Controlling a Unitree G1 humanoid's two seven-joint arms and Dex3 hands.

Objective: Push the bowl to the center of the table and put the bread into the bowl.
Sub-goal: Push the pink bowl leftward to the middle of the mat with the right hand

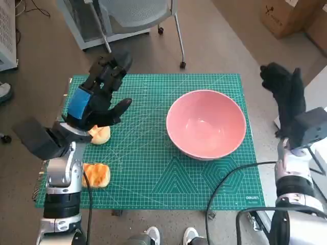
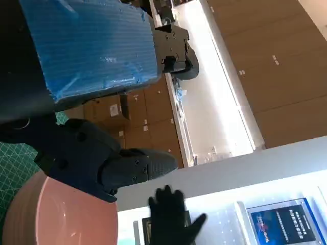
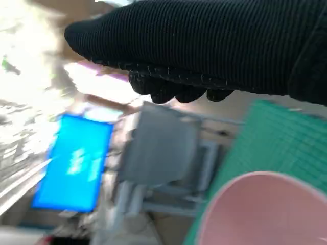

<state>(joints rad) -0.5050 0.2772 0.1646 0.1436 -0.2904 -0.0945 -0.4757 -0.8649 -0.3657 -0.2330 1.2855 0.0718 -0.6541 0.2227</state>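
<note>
Two bread pieces [image 1: 96, 174] lay uncollected at the green mat's [image 1: 153, 173] left edge, one partly under the left hand [image 1: 97, 99], which hovered empty with fingers spread. The pink bowl [image 1: 206, 124] sat right of centre, empty, seemingly unpushed. The right hand [image 1: 284, 94], fingers extended, stood raised beside the bowl, apart from its rim.

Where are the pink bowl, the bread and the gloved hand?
pink bowl [image 1: 206, 124], head view, inside bottom of the bowl.
bread [image 1: 96, 175], head view, top of the nearer piece.
right hand [image 1: 284, 91], head view, middle of the black glove.
</note>
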